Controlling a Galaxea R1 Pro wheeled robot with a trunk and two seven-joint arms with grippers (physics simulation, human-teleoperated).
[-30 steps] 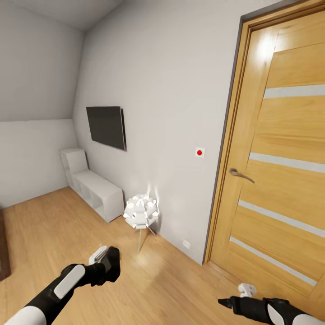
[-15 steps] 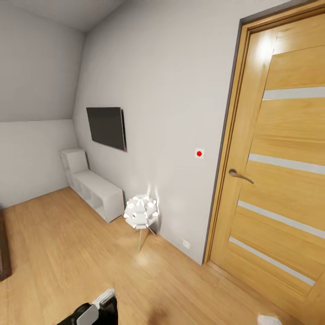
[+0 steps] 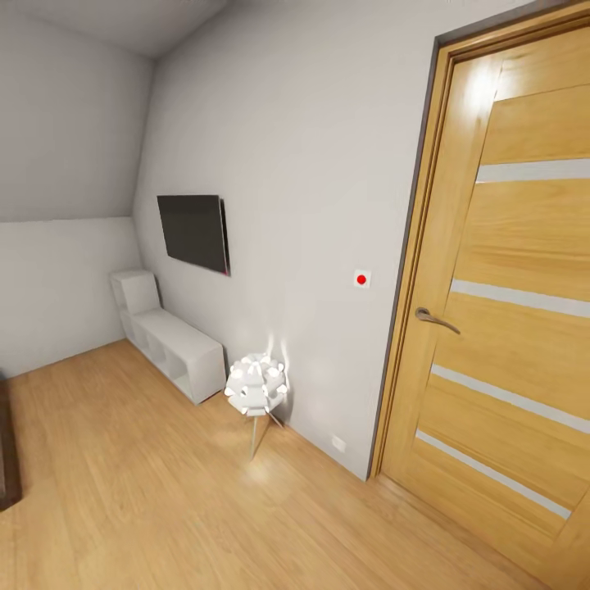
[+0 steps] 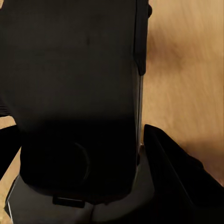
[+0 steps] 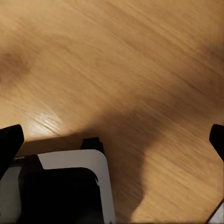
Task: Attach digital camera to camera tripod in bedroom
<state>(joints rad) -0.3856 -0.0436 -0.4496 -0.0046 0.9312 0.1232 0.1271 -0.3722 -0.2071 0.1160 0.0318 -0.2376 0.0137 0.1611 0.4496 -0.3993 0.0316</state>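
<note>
My left wrist camera looks straight at the digital camera (image 4: 74,93), a dark boxy body that sits between the left end effector (image 4: 79,154) fingers, one black finger (image 4: 179,182) just beside its edge, so I read it as pinched there above the wood floor (image 4: 186,60). On the right wrist camera the right end effector (image 5: 112,135) has its two dark fingertips (image 5: 9,142) at opposite sides of the frame, spread wide over bare planks with nothing between them. From the head camera, the low white cubby shelf (image 3: 168,344) at center left shows open compartments whose contents I cannot make out. The white ball-cluster lamp (image 3: 256,385) stands just beside the wall, the dark TV (image 3: 194,231) hangs above, and the wooden door (image 3: 508,311) at right is closed; the lower left floor lies open.
</note>
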